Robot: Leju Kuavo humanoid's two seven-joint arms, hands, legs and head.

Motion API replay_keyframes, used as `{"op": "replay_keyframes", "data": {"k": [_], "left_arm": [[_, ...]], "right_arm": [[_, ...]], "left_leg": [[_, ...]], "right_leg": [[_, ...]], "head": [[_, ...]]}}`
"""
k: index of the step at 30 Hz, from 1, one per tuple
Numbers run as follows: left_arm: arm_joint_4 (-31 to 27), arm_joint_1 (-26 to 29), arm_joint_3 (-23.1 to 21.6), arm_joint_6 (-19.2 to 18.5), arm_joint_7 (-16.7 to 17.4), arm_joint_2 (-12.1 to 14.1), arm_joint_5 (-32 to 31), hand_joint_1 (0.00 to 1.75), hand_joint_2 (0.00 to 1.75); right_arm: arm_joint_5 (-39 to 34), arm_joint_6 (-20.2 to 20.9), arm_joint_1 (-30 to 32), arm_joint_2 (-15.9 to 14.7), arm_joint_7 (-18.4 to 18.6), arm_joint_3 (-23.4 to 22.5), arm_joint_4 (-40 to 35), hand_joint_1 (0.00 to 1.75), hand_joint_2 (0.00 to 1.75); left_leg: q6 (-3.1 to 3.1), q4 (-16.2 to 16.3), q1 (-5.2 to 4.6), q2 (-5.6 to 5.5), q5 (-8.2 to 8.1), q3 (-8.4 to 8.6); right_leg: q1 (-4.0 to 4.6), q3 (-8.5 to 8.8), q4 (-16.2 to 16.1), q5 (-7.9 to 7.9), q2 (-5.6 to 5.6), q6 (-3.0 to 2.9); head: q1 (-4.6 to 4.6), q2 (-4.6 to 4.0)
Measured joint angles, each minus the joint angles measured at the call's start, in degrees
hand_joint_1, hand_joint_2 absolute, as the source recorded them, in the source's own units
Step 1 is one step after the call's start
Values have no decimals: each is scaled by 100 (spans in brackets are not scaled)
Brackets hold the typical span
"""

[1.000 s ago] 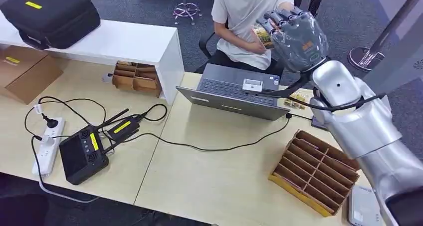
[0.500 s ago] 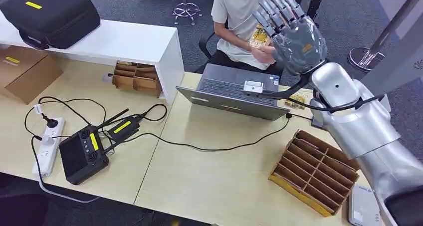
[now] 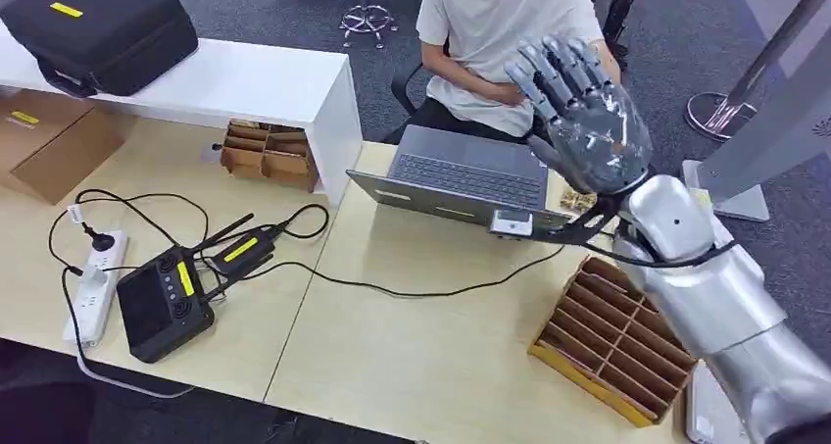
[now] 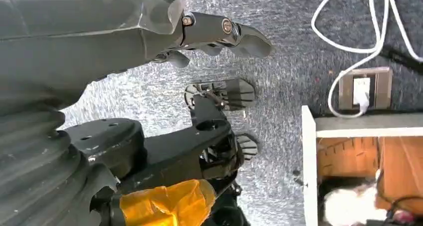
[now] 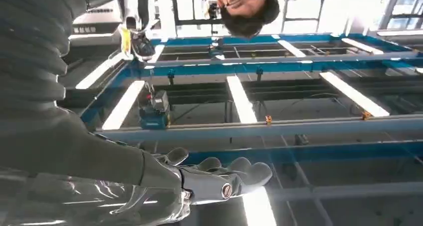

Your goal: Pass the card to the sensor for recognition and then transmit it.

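The right hand [image 3: 588, 121] is raised above the laptop [image 3: 461, 179], fingers [image 3: 549, 67] spread and holding nothing, palm turned away toward the seated person [image 3: 500, 23]. Where the card is now cannot be told. The left hand [image 4: 100, 31] hangs low over the floor [image 4: 294, 51], fingers apart, so the right is judged nearer.

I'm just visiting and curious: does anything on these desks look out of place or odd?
Mostly no. One oddity: the robot's right hand hangs raised with fingers spread and nothing in it, near the seated person. Cables trail loosely across the desk.
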Motion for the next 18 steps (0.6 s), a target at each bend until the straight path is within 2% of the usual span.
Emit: {"op": "replay_keyframes", "data": {"k": [5, 8, 14, 18], "left_arm": [[0, 226, 221, 83, -149, 26, 210, 0, 175], [0, 349, 348, 129, -208, 44, 287, 0, 175], [0, 419, 533, 186, -262, 55, 420, 0, 175], [0, 474, 645, 206, -311, 55, 466, 0, 175]], "right_arm": [[-329, -515, 1567, -972, -138, -545, -1371, 0, 175], [-420, -571, 2458, -1468, -241, -974, -2090, 0, 175], [-455, -556, 3604, -2040, -455, -1593, -3037, 0, 175], [-387, -582, 4369, -2285, -580, -1939, -3456, 0, 175]], "left_leg": [[17, 1, -2, -1, -13, -5], [16, -1, -8, 4, -22, -12], [12, -3, -16, 7, -26, -4], [12, -6, -17, 15, -27, -5]], "right_leg": [[-1, 3, -15, -6, -1, 10], [-4, 0, -14, -10, 3, 16], [-2, 3, -14, -13, 1, 15], [-2, 1, -13, -14, 10, 14]], "head": [[0, 0], [0, 0], [0, 0], [-2, 0]]}}
